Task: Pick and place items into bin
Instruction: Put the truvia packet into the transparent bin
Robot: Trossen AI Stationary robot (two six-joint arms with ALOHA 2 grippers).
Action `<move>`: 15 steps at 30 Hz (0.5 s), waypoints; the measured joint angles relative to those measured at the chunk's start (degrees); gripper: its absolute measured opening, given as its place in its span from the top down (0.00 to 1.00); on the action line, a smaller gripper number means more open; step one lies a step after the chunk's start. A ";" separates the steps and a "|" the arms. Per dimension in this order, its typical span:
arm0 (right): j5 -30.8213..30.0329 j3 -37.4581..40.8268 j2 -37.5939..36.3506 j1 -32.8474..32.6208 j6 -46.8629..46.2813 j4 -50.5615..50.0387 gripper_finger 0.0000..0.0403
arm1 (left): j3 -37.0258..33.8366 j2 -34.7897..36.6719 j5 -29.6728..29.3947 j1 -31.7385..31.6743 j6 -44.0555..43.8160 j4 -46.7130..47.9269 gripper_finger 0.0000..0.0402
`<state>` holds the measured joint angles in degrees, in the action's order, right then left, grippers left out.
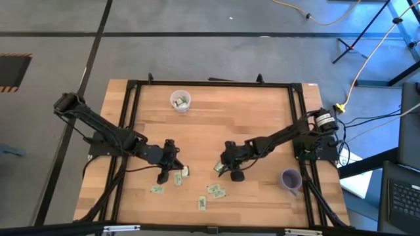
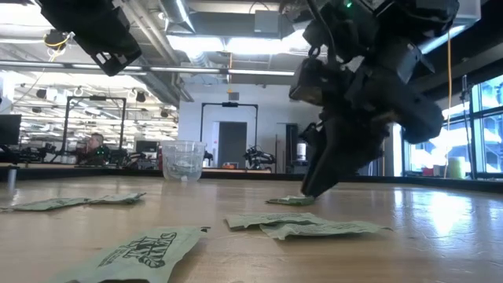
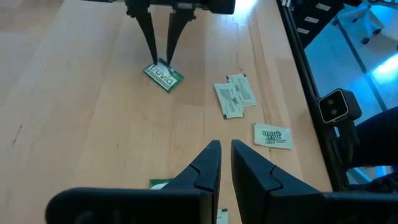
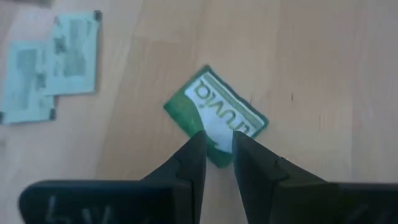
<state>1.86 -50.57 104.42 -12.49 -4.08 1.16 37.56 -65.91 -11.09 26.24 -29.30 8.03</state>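
Wooden table (image 1: 249,118) sat in big open workshop, black frame round it. Clear cup (image 1: 180,101) stood near 12 o'clock edge, few packets already inside. Purple cup (image 1: 291,179) sat out at 4 o'clock. Right gripper (image 4: 217,148) was down at table centre, fingers part open around edge of green-and-white packet (image 4: 214,114) lying flat on wood. Left gripper (image 3: 221,163) hung well above table at 8 o'clock of centre, fingers nearly closed, holding nothing. Loose packets (image 1: 215,191) lay scattered toward 6 o'clock.
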 joint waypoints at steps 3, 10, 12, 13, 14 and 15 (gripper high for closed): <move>-0.09 -0.02 0.93 0.00 0.02 0.08 0.80 | 0.00 0.00 0.00 0.00 0.01 -0.02 0.92; -0.36 -0.23 1.88 0.04 0.23 0.55 0.91 | 0.00 0.00 -0.02 -0.02 0.02 0.10 0.92; -0.99 -0.22 1.77 0.04 0.24 0.45 0.94 | 0.00 0.00 -0.13 -0.02 0.02 0.16 0.92; -1.17 -0.20 1.75 0.02 0.24 0.45 0.95 | 0.00 0.00 -0.32 -0.02 0.02 0.16 0.92; -1.21 -0.20 1.75 0.02 0.24 0.46 0.97 | 0.00 0.00 -0.46 -0.02 0.02 0.22 0.92; -1.19 -0.16 1.73 0.02 0.24 0.49 0.98 | 0.00 0.00 -0.61 -0.02 0.02 0.38 0.92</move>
<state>0.67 -50.72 106.15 -12.47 -3.84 1.65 37.56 -65.91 -11.70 26.22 -29.28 8.41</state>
